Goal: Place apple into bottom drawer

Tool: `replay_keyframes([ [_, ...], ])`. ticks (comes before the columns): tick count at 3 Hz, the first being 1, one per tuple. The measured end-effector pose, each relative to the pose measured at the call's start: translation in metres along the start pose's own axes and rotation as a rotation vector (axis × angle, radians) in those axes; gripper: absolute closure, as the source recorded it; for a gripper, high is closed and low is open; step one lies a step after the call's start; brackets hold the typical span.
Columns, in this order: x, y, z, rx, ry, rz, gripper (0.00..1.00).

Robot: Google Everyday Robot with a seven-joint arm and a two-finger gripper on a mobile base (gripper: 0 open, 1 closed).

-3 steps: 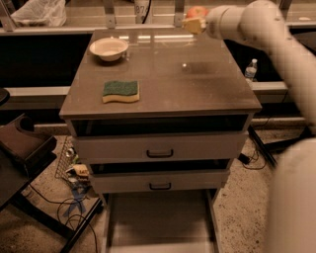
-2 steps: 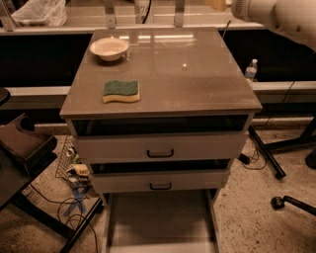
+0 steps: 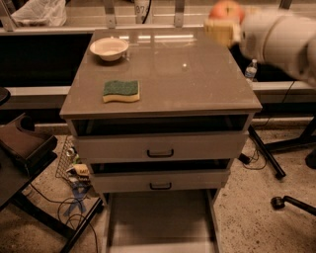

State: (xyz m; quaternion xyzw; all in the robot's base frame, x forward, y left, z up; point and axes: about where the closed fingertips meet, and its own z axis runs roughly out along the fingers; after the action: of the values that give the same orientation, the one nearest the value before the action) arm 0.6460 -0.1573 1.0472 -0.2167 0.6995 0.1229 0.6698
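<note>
No writing can be read. The brown glossy tabletop [image 3: 197,79] carries a white bowl [image 3: 109,48] at its back left corner and a green-and-yellow sponge [image 3: 121,91] towards its front left. Above its back right corner the gripper [image 3: 221,24] hangs, jaws clamped on the apple [image 3: 227,9]. Below the tabletop's front, the bottom drawer [image 3: 160,220] stands pulled open over a speckled floor [image 3: 256,217] with cables.

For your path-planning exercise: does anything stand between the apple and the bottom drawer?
Yes. The tool holds the apple over the tabletop, rear right; that top and two upper drawers lie between it and the bottom drawer.
</note>
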Motion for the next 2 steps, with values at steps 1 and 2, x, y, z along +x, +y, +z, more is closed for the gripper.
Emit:
replay_keyframes([
  [1, 0.075, 0.001, -0.061, -0.034, 0.147, 0.019, 1.00],
  [2, 0.131, -0.011, -0.131, -0.047, 0.244, 0.062, 1.00],
])
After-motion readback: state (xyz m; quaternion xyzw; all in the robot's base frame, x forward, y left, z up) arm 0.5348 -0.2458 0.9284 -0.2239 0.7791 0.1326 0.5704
